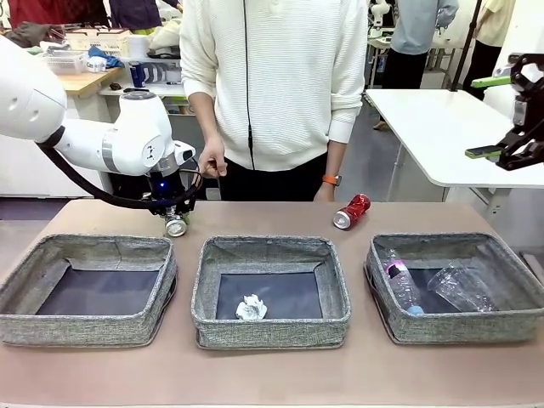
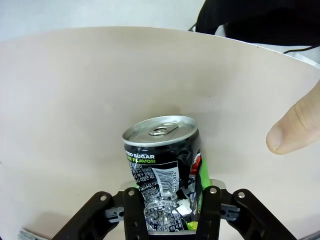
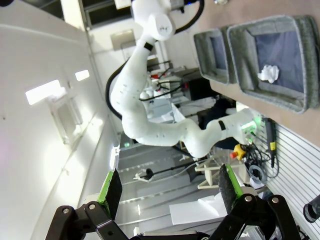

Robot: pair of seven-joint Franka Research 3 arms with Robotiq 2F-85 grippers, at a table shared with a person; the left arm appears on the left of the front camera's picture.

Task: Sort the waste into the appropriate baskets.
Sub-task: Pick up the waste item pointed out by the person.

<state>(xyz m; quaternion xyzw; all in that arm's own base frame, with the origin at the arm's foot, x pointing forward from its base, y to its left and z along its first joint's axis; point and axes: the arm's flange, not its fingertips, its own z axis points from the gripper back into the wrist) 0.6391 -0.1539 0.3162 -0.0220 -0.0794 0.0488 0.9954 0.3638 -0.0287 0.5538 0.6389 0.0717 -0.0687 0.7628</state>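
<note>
My left gripper [image 1: 175, 212] hangs just behind the left basket [image 1: 85, 327], shut on a black-and-silver drink can [image 1: 176, 226]. In the left wrist view the dented can [image 2: 162, 175] lies on its side between the fingers [image 2: 132, 210], above the bare tabletop. A red drink can [image 1: 351, 211] lies on its side at the far table edge. The middle basket [image 1: 272, 330] holds a crumpled paper ball [image 1: 252, 308]. The right basket [image 1: 459, 327] contains a clear bottle [image 1: 401, 285] and a clear cup [image 1: 459, 289]. My right gripper [image 1: 486, 117] is raised high at the right, open and holding nothing.
A person in a white sweater stands at the far side, one hand [image 1: 212, 166] close to my left gripper; a fingertip [image 2: 295, 125] shows in the left wrist view. A white side table [image 1: 442, 127] stands at the back right.
</note>
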